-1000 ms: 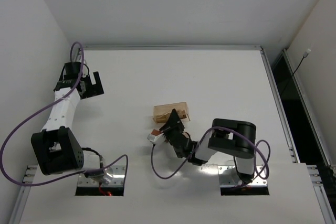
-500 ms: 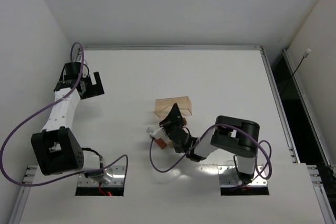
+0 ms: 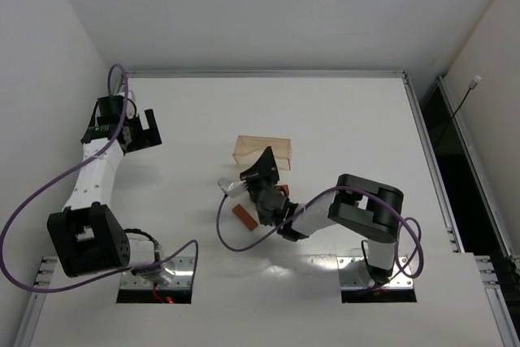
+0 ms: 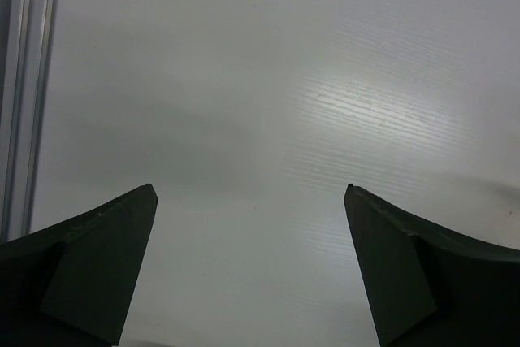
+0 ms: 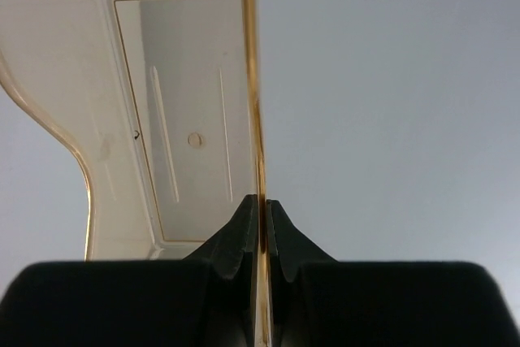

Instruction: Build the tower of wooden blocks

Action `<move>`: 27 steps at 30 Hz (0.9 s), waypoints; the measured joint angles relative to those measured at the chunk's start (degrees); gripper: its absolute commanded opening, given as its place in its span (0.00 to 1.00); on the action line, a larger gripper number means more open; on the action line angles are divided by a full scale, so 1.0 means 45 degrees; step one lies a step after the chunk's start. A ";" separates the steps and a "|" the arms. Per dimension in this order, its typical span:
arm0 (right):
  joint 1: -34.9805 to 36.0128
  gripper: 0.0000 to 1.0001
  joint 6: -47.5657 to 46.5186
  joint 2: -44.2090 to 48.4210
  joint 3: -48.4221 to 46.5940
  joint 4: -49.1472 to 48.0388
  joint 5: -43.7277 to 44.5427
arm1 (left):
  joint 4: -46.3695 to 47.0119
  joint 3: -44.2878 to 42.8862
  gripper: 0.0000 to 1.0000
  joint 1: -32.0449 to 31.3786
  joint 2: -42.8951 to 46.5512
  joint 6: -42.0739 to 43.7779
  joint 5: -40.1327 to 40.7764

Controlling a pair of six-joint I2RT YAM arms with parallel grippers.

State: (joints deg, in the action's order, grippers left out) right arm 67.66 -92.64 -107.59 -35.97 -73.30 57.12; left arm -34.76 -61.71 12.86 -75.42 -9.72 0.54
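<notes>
One rim of the tray [image 5: 187, 79] sits pinched in your right end effector [image 5: 259, 201]; your left end effector [image 4: 250, 189], at nine o'clock, gapes empty.

The right end effector [image 5: 261, 205] tipped the tray [image 3: 260, 150], spilling wood blocks [image 3: 244, 215].

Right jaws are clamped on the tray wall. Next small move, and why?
Probably lower the tray off to one side and open the right jaws. The wrist view shows it empty, and reddish blocks lie unstacked on the table near the arm.
</notes>
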 measured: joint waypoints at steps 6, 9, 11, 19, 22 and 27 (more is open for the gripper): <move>-0.0957 0.00 0.2735 0.1020 -0.1875 0.1239 0.1452 | 0.0019 0.0005 1.00 0.0000 0.0063 0.0019 -0.0471; -0.1579 0.00 0.5887 0.1287 -0.4124 0.5935 0.1860 | 0.0015 0.0005 1.00 0.0000 0.0063 0.0058 -0.0602; -0.2142 0.00 0.9044 0.1180 -0.6319 1.0890 0.0874 | 0.0024 0.0010 1.00 0.0000 0.0063 0.0107 -0.0685; -0.5581 0.00 1.6140 0.1107 -1.0661 2.1794 -0.4988 | -0.0243 -0.0262 1.00 -0.0005 0.0015 0.0427 -0.1122; -0.7834 0.00 1.7286 0.0772 -1.1579 2.4183 -0.7713 | -0.0257 -0.0597 1.00 -0.0005 -0.0214 0.0461 -0.1409; -1.2352 0.00 1.8321 -0.0787 -1.4251 2.5917 -1.1910 | -0.0291 -0.0772 1.00 -0.0010 -0.0559 0.0491 -0.2084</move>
State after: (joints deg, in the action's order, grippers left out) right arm 12.08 -10.20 -111.13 -100.09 43.33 3.53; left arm -36.07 -65.19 12.82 -77.93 -7.51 -8.84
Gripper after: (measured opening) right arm 0.009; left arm 0.995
